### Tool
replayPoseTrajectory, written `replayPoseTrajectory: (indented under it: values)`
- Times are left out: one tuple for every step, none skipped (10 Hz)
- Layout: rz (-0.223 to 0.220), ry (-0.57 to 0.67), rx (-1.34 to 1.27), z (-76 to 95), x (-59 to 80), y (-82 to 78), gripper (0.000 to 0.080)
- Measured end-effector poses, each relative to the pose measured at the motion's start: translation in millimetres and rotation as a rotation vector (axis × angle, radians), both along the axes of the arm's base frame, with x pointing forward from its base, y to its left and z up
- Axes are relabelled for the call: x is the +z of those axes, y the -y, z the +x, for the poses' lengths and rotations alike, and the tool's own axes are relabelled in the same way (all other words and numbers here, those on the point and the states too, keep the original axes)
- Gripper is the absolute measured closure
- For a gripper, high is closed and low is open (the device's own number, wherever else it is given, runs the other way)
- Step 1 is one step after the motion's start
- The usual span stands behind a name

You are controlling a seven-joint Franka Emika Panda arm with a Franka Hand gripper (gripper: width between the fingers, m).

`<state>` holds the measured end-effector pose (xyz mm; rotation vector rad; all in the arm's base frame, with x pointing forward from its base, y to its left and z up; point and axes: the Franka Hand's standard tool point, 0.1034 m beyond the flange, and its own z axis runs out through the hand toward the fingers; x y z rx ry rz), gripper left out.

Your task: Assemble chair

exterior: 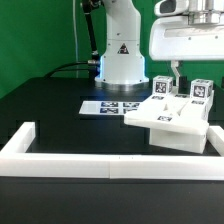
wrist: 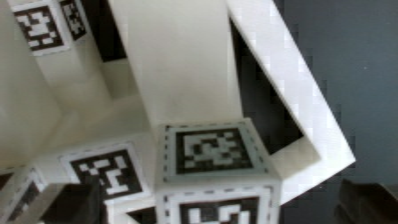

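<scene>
The chair (exterior: 172,122) is a white blocky assembly at the exterior view's right. It has a flat slab low down and two upright tagged posts (exterior: 160,88) (exterior: 200,91). My gripper (exterior: 176,78) hangs straight above it, its fingers reaching down on either side of the right post. The wrist view is filled at close range by the chair's white slabs (wrist: 267,70) and a tagged square block (wrist: 214,150). My fingers show there at the bottom corners, and they are open.
A long low white rail (exterior: 100,158) runs along the front and up the exterior view's left side (exterior: 20,138). The marker board (exterior: 108,105) lies flat in front of the arm's white base (exterior: 120,55). The table is black.
</scene>
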<state>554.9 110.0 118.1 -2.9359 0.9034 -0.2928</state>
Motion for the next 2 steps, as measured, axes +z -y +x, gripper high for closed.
replayPoseTrajectory:
  values:
    - [0.0,0.0,0.0,0.0,0.0,0.0,0.015]
    - [0.0,0.0,0.0,0.0,0.0,0.0,0.015]
